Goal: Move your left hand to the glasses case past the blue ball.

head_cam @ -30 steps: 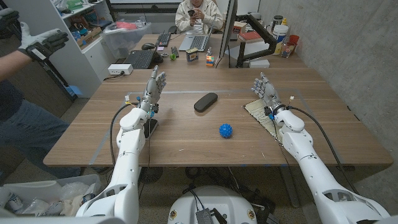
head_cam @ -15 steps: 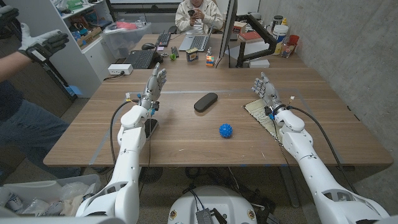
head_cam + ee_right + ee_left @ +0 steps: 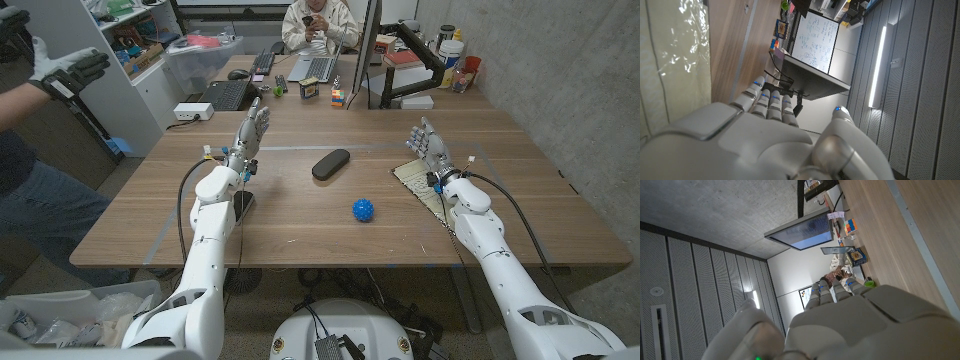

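Lying on the tabletop: the glasses case (image 3: 331, 163), dark and oblong, is seen near the middle of the tabletop (image 3: 300, 215), set at a slant.
Blue ball: the blue ball (image 3: 362, 209) is found nearer the robot than the case, just to its right, apart from it.
Left robot hand: the left robot hand (image 3: 250, 133) is raised above the tabletop's left part, fingers extended and apart, nothing held; it is well apart from the case.
Step in hand: the reach toward the case is judged barely begun.
Doing it well: the hand should be swept rightward and lowered onto the case, kept on the far side so the ball is not knocked and rolled.
Right robot hand: the right robot hand (image 3: 425, 143) is held upright beside a shiny cream-coloured sheet, fingers apart, nothing grasped.
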